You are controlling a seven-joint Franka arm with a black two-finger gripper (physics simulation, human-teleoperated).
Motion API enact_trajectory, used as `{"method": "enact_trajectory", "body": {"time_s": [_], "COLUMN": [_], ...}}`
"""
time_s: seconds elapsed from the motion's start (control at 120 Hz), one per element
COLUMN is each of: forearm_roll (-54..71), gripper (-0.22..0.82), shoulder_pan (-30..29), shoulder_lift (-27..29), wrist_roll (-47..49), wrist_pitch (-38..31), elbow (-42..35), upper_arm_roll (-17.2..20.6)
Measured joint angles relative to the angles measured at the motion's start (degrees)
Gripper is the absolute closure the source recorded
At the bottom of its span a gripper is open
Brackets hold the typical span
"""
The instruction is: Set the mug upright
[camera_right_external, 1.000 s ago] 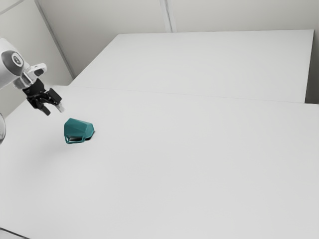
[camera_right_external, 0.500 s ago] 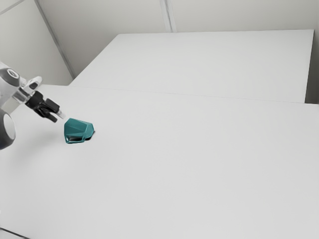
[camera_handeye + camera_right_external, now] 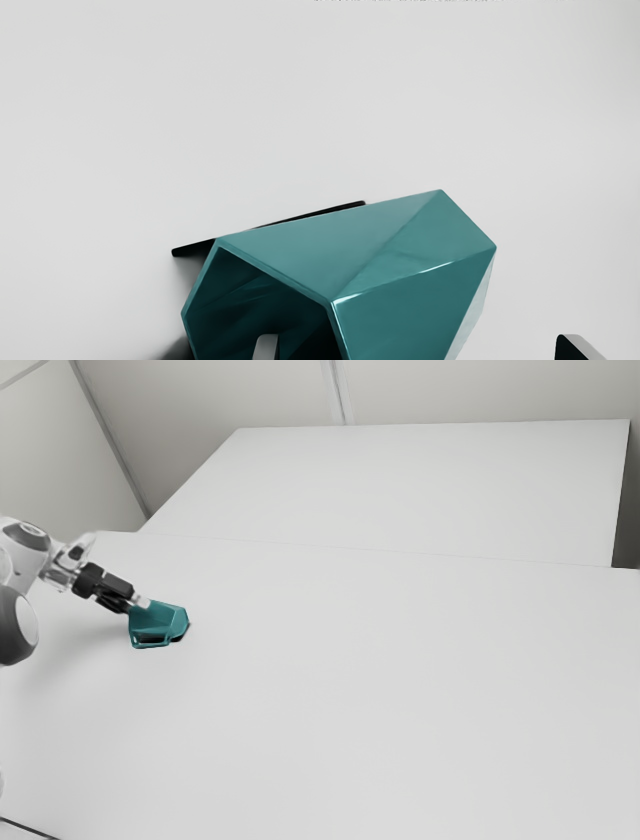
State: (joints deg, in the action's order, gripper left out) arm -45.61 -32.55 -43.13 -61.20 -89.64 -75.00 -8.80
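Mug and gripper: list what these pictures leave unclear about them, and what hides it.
- Underside of the mug: both views, hidden by its own body against the table.
- Part of its rim: wrist view, cut off by the bottom edge.
- Its deep inside: wrist view, lost in shadow and partly behind one finger of the gripper.
- Whether that finger touches the mug: wrist view, bottom edge cuts it off; exterior view, too small.

You can see a big white table [image 3: 350,710], pale walls [image 3: 190,420] behind it, and a thin dark line [image 3: 30,828] at the exterior view's bottom left.
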Motion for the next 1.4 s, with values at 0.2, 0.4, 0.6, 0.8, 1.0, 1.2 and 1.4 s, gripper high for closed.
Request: {"method": "enact_trajectory", "body": {"time_s": [0.2,0.4,0.6,0.8,1.0,1.2,1.4], "forearm_roll": [-3.84,-6.43,-7.47,-8.57,-9.78,-10.11,-5.86], "gripper": [0.14,0.44,0.67,0.74,0.77,0.77,0.77], "shoulder_pan": [-0.96,-1.68,-1.65,-1.63,-1.18,-0.81,5.68], "shoulder_lift": [-0.37,-0.29,-0.18,-0.16,0.1,0.51,5.59], "wrist_roll": [-1.24,-1.87,-2.1,-2.25,-2.28,-2.06,-1.03], "wrist_pitch": [1.18,2.69,3.63,4.05,4.26,4.39,4.2], "elbow": [-0.19,-0.64,-0.63,-0.77,-0.85,-0.92,-1.6], "upper_arm_roll": [0.17,0.19,0.19,0.27,0.57,1.12,1.0]}}
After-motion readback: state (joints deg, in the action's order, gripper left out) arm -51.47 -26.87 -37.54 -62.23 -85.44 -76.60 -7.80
